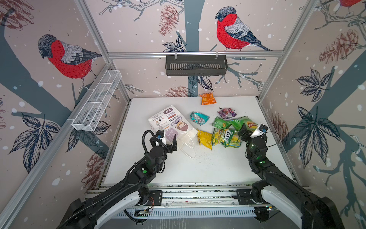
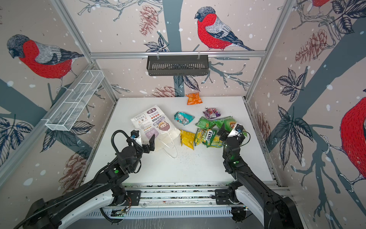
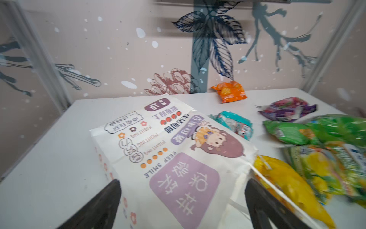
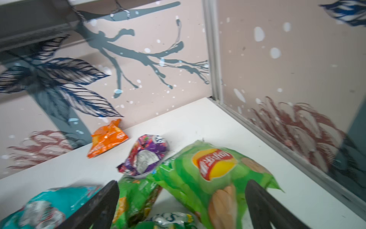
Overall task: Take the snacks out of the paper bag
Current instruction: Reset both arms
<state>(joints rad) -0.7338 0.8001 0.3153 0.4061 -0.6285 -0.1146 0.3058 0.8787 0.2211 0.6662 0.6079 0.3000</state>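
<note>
Left arm (image 1: 138, 174) comes in from the near-left corner, elbow low and wrist bent up, so the left tool (image 1: 168, 138) hangs over the mouth end of the paper bag (image 1: 168, 121). Its fingers are spread wide, and in the wrist view they sit either side of the bag's purple label with nothing pinched. They're not actually touching the paper.

Right arm (image 1: 263, 164) mirrors it from the near-right corner. The right tool (image 4: 182, 184) is also spread wide and holding nothing, and it sits right above the spot where the Lay's bag (image 1: 244, 124) meets the green-yellow multi-pack (image 1: 225, 137).

The bag itself lies flat on the tabletop (image 1: 198, 168), printed side up, with the loop handles (image 1: 188, 148) flopped out toward the front.

All seven snacks are outside the bag and off to its right:
- yellow packet (image 1: 205, 138), just beside the bag's mouth and touching the multi-pack
- teal packet (image 1: 199, 118), near the bag's far-right side
- small green packet (image 1: 220, 123), tucked against the Lay's bag
- purple packet (image 1: 227, 113), just behind those two
- orange packet (image 1: 207, 98), on its own by the back wall, well apart from both tools
</note>
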